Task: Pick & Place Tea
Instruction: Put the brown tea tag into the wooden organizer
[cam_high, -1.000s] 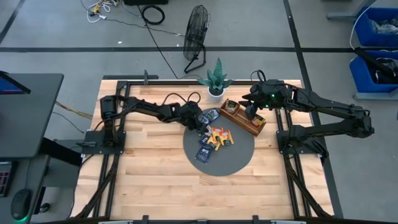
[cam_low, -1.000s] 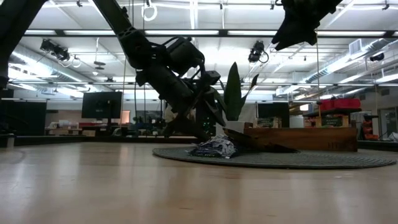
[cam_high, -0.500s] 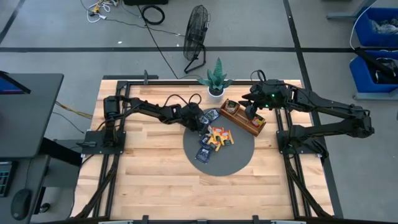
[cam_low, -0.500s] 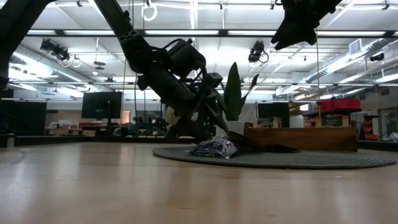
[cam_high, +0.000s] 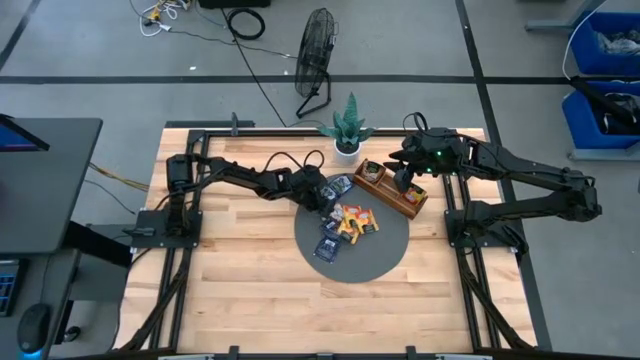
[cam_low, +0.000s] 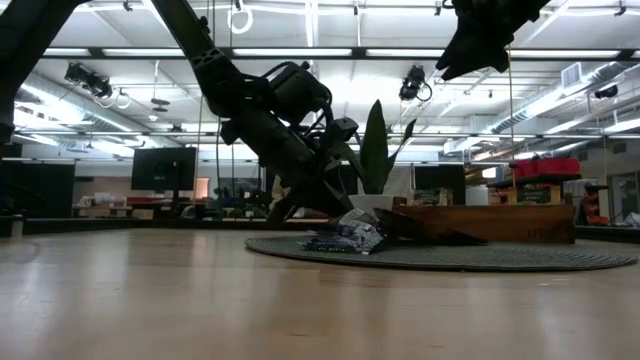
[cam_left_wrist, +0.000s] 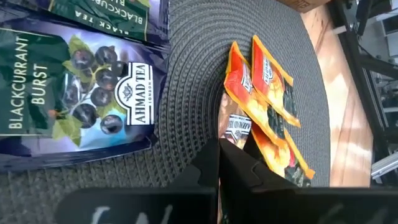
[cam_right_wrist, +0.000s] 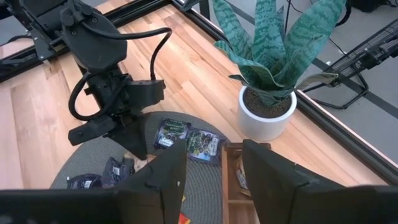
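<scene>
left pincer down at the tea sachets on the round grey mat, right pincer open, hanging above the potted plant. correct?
Not quite. The high view shows the right pincer open above the wooden tray, not the potted plant. The rest holds: the left pincer is down at the tea sachets on the round grey mat.

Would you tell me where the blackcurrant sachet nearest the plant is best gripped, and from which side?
Judging by its pose, take the blackcurrant sachet by a free edge, from above: it lies flat on the round mat, so fingers likely need to pinch across an edge rather than its face.
</scene>
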